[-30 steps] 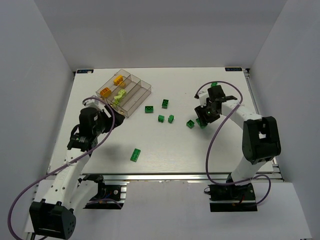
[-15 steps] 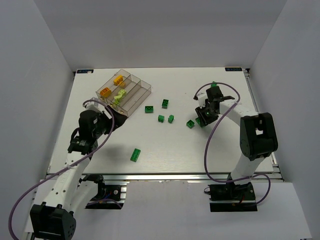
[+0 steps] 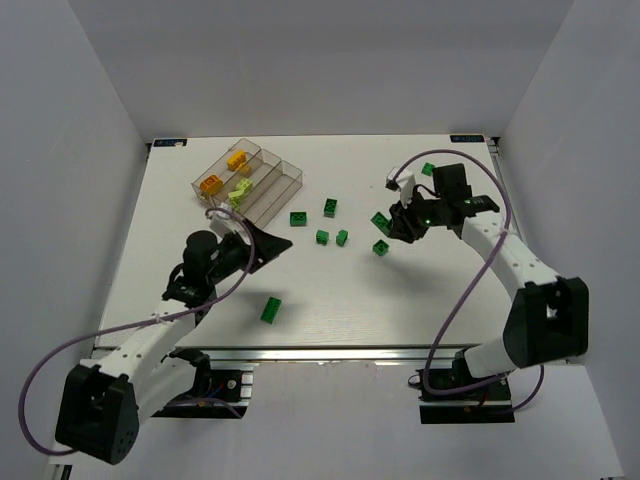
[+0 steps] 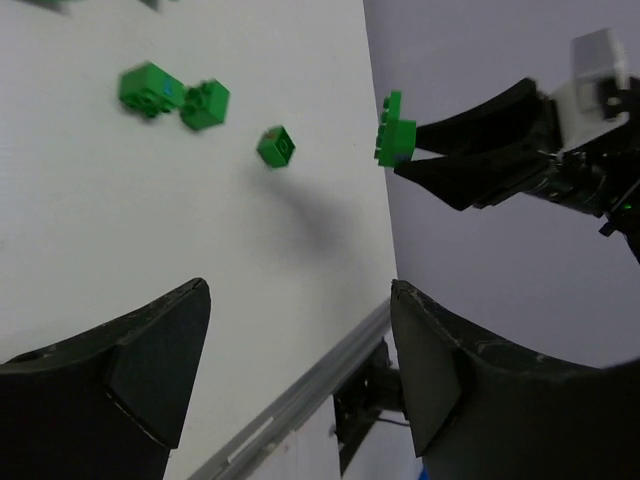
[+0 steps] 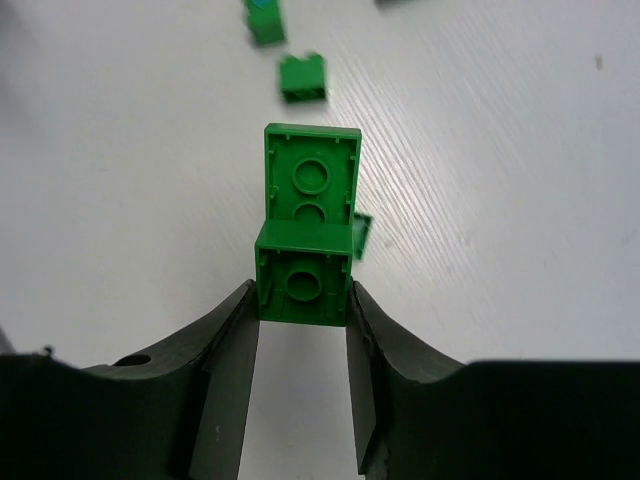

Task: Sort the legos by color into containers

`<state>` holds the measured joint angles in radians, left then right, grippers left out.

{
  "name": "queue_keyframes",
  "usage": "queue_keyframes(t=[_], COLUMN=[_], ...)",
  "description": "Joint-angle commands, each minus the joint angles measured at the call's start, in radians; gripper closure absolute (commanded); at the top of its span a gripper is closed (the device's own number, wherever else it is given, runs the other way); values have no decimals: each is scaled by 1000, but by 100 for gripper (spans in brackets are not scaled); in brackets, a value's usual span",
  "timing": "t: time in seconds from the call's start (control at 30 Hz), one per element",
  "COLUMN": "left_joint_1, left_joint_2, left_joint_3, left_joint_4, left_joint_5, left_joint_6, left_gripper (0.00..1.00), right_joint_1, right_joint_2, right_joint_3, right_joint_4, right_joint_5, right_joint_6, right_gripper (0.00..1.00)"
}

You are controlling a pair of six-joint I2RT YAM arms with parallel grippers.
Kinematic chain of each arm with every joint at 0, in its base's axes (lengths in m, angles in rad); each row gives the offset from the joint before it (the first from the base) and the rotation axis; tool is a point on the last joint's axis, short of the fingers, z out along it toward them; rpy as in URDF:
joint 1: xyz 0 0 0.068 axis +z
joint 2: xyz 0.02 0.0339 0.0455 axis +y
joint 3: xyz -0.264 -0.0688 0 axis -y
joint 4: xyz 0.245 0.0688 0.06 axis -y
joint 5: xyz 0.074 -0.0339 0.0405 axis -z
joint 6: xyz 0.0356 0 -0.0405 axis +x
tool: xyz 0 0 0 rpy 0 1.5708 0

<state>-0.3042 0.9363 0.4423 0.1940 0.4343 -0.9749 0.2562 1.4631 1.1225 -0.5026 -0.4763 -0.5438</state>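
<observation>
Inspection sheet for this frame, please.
Surface: white table.
Job's things: clear tray holds an orange brick, a yellow brick and lime bricks; loose dark green bricks lie scattered on the table.
Clutter: nothing seen.
Grippers: left gripper open, empty; right gripper shut on a dark green brick, off the table.
Cables: purple cable along each arm.
Surroundings: plain white walls.
</observation>
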Motion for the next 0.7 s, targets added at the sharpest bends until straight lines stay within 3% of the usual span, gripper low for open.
queue_keyframes(t=[0.0, 0.2, 0.67], left_joint_1=[-108, -222, -338], left_joint_2=[92, 229, 387], left_joint_3=[48, 78, 153], left_joint_4=[157, 364, 384], left_joint_5=[18, 24, 7], left_joint_6=[-48, -102, -94], left_gripper=[19, 22, 23], right_joint_1=[24, 124, 229], right_joint_2=[-76, -179, -201], right_joint_3=[-38, -122, -136], right_joint_4=[-40, -36, -4], right_joint_5=[-269, -303, -285], right_joint_6=[-174, -260, -206], right_gripper=[100, 100, 100])
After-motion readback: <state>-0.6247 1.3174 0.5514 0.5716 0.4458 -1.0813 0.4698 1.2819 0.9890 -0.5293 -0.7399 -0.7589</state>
